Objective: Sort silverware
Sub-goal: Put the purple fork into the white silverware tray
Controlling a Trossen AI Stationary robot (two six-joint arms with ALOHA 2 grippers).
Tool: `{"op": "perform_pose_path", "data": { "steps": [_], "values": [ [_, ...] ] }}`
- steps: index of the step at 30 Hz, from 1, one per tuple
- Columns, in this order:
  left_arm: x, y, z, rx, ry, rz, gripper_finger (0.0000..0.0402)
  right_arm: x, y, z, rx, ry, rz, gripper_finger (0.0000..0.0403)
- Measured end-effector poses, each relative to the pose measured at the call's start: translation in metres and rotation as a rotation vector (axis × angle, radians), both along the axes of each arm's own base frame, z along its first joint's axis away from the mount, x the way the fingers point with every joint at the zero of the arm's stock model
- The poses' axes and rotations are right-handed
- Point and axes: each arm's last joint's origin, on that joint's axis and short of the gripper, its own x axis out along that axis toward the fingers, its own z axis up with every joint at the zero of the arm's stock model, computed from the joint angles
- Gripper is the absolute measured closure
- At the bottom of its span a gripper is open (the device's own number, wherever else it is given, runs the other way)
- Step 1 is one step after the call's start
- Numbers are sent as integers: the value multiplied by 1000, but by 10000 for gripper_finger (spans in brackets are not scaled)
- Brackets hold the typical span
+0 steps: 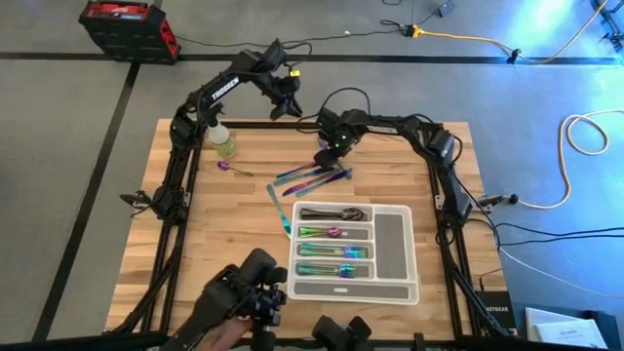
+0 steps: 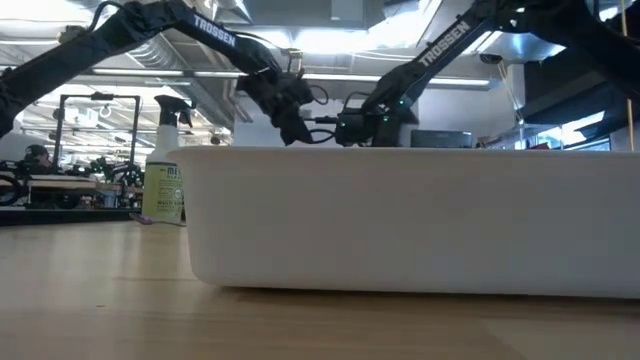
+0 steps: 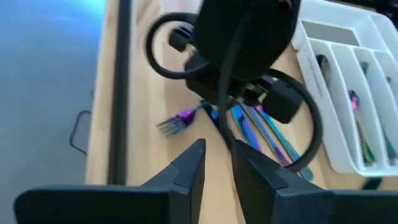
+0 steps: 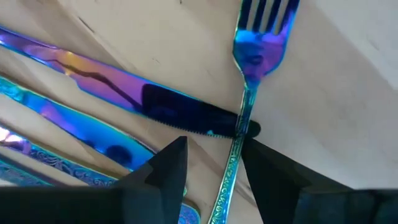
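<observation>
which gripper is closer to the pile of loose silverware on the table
Right. The right gripper is down at the loose silverware, over a fork; the left gripper is raised beyond the pile.

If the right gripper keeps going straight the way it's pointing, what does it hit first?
Most likely the iridescent fork lying between the jaws of the right gripper, where it crosses a knife; the wooden table lies right beneath.

This is a robotics lab or workshop, no question. A wooden bench (image 1: 214, 244) stands on a bare grey floor (image 1: 58, 195) marked with dark tape lines (image 1: 97, 175), and a yellow cable (image 1: 468, 39) trails across it well away from a red and black case (image 1: 127, 27). Level across the bench, there are bright ceiling strip lights (image 2: 330, 40) and metal racks (image 2: 95, 150) crowded with gear behind.
</observation>
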Motion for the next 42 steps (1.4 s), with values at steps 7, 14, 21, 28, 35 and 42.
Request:
{"op": "perform_pose_path", "data": {
  "steps": [7, 14, 21, 28, 35, 42],
  "values": [
    [1, -4, -1, -12, 12, -20, 338, -3, 1, -1, -31, 57, 54, 297],
    [5, -8, -2, -142, 61, 98, 338, -6, 1, -1, -37, 84, 93, 394],
    [22, -24, -2, -293, 132, 218, 338, -13, 1, 23, -98, 70, 86, 398],
    [45, -38, 4, -225, 85, 188, 338, -40, -9, 81, -178, 0, -42, 401],
    [65, -49, 0, -193, 139, 318, 338, -93, -12, 163, -364, -139, -273, 402],
    [108, -73, 11, -31, -25, 329, 334, -146, 0, 211, -396, -403, -500, 402]
  ]
}}
